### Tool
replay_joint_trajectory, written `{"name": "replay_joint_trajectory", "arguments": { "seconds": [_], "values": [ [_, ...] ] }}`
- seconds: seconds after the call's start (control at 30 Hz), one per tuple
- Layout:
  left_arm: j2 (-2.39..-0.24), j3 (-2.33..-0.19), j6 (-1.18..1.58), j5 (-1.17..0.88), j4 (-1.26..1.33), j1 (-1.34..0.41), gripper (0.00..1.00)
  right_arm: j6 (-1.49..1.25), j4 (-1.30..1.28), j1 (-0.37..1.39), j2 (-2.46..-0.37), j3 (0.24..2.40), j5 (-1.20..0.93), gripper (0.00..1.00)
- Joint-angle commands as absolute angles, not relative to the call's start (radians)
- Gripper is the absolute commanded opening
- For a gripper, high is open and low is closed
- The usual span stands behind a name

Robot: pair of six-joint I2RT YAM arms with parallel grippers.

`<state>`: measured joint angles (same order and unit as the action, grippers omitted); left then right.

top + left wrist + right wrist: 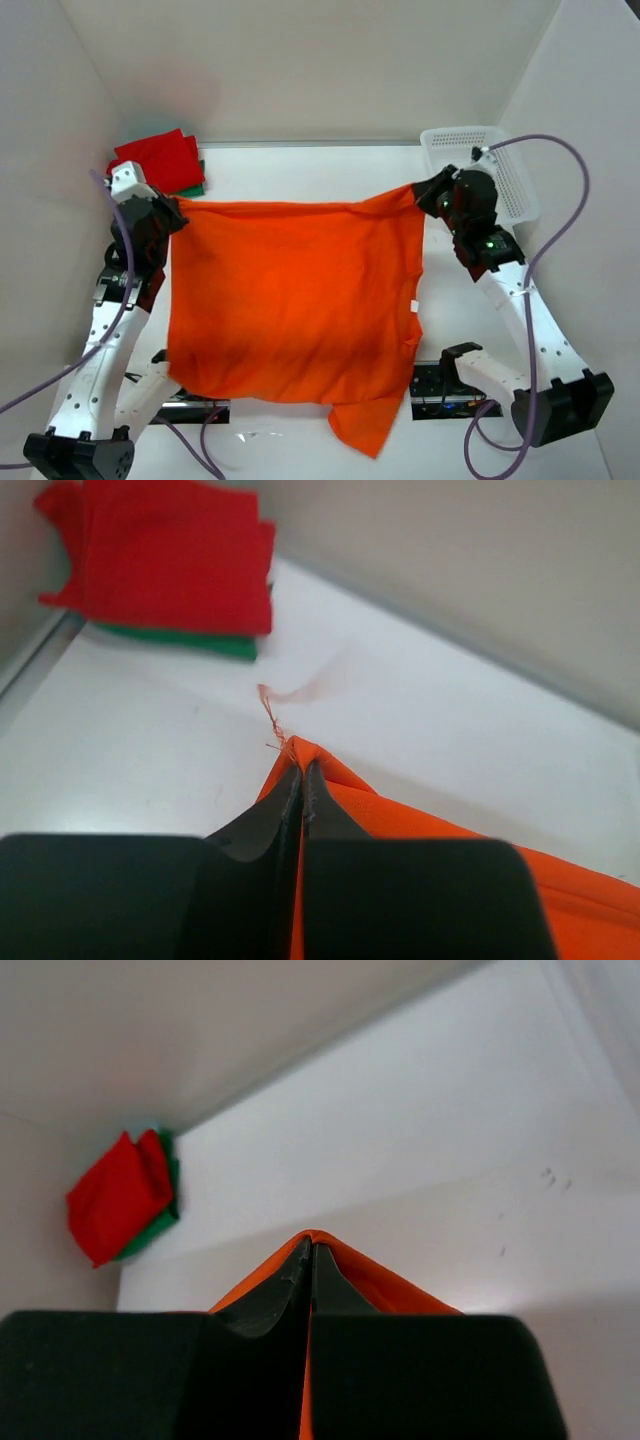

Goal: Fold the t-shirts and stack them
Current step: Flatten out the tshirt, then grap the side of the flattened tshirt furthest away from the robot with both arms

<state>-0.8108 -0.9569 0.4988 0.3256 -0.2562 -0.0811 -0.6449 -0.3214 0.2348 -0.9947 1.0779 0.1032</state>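
Orange shirt [290, 300]: soft plain cloth, spread taut.
Left fingers [282, 815]: clamped on one far corner.
Right fingers [290, 1282]: clamped on the other.

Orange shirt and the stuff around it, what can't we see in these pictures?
- Top view: the orange t-shirt covers the table beneath it.
- Left wrist view: the green shirt shows only an edge under the red shirt.
- Top view: the right arm hides part of the white basket.

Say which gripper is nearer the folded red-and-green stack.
Left. The left gripper holds a corner of the orange shirt beside the stack; the right gripper pinches the other corner far off, by the basket.
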Motion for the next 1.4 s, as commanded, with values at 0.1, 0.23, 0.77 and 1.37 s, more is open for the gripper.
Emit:
{"name": "replay_joint_trajectory", "arguments": {
  "seconds": [0.1,0.23,0.77,1.37],
  "values": [
    [-1.036,-0.917,0.566,0.411,-0.109,-0.066,0.0,-0.713,-0.067,0.227,-1.214,0.945,0.15,0.0],
    [-1.268,-0.988,0.575,0.391,-0.098,-0.031,0.0,-0.704,0.006,0.218,-1.311,0.954,0.175,0.0],
    [-1.833,-1.388,0.598,0.293,0.052,0.07,0.0,-0.63,0.012,0.176,-1.819,1.406,0.175,0.0],
    [-2.048,-1.559,0.537,0.181,0.021,0.139,0.0,-0.678,-0.04,0.155,-1.971,1.543,-0.031,0.0]
  ]
}}
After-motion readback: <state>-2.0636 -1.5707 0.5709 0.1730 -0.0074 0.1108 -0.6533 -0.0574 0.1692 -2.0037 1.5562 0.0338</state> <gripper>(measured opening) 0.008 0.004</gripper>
